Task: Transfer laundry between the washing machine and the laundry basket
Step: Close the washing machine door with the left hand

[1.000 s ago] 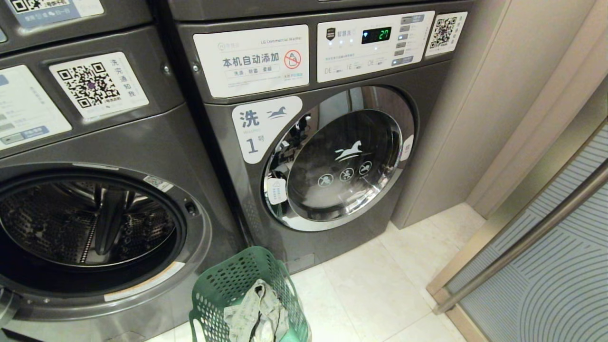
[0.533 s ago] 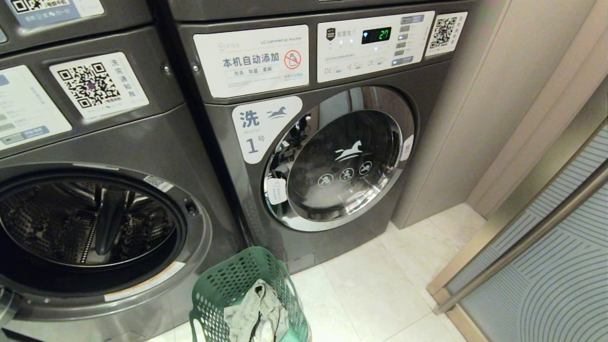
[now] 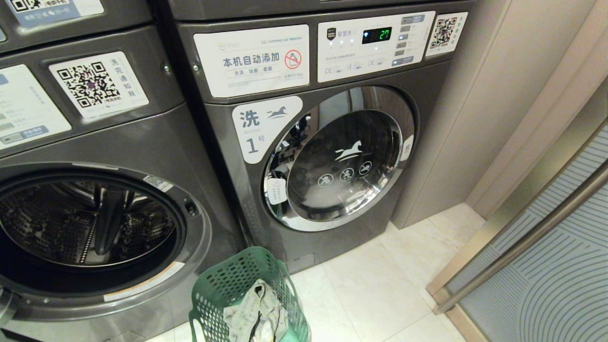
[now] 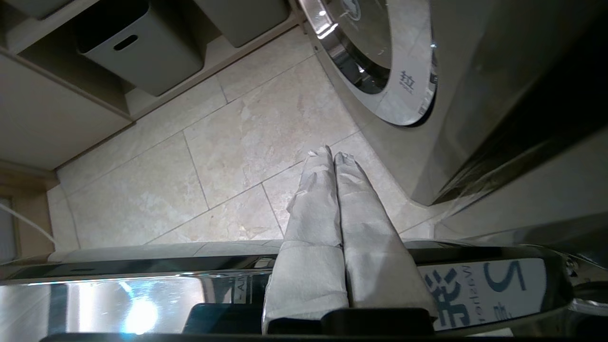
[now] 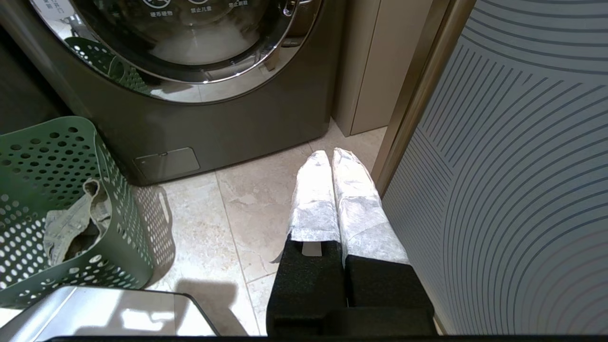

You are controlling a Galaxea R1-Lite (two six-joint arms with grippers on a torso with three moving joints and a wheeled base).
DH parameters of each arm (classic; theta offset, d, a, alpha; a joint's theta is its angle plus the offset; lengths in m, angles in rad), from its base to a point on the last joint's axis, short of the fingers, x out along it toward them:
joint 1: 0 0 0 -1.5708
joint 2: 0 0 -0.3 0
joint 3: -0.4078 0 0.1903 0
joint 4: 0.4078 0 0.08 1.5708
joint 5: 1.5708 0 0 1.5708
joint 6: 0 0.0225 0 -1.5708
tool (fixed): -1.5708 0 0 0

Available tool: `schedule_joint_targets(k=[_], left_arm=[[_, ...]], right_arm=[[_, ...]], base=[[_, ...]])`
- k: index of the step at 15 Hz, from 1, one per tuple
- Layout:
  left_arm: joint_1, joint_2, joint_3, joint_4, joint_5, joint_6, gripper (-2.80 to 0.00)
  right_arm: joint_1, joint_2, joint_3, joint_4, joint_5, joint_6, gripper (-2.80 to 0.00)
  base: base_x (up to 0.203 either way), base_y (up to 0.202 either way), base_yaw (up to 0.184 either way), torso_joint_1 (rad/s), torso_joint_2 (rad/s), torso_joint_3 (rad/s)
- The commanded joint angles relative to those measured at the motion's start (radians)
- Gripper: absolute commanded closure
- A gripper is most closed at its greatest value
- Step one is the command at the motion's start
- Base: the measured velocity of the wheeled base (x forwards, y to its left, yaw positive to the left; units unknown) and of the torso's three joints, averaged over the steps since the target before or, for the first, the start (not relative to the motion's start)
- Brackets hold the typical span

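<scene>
The washing machine (image 3: 142, 142) stands at the left of the head view with its drum (image 3: 90, 223) open and dark inside. The green perforated laundry basket (image 3: 228, 280) sits on the floor in front, between the two machines. The grey-beige laundry (image 3: 256, 308) lies bundled inside it, also seen in the right wrist view as laundry (image 5: 71, 228) in the basket (image 5: 47, 156). My left gripper (image 4: 332, 154) is shut and empty over the floor tiles, above a chrome band bearing the "2" label (image 4: 479, 294). My right gripper (image 5: 331, 154) is shut and empty. Neither arm shows in the head view.
The like machine marked "1" (image 3: 332, 156) stands at the right, door closed. A patterned sliding door with a bar handle (image 3: 546, 266) borders the right side, close to my right gripper. Grey bins (image 4: 142, 47) sit under a shelf. A chrome-rimmed round door (image 4: 380, 61) shows beyond my left gripper.
</scene>
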Motion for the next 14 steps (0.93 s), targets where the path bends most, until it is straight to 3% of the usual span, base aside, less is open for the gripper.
schedule_joint_targets(k=[1,6,9,14], left_arm=[[0.0,-0.004,-0.024,-0.004,0.023,-0.003,0.0],[0.004,-0.004,-0.038,0.0,0.029,0.003,0.0],[0.004,-0.003,-0.033,0.015,0.074,0.01,0.0],[0.006,-0.009,-0.029,0.152,0.122,0.006,0.0]], right_arm=[[0.0,0.0,0.0,0.0,0.0,0.0,0.0],[0.0,0.0,0.0,0.0,0.0,0.0,0.0],[0.0,0.0,0.0,0.0,0.0,0.0,0.0],[0.0,0.0,0.0,0.0,0.0,0.0,0.0]], base=[[0.0,0.0,0.0,0.0,0.0,0.0],[0.0,0.0,0.0,0.0,0.0,0.0],[0.0,0.0,0.0,0.0,0.0,0.0],[0.0,0.0,0.0,0.0,0.0,0.0]])
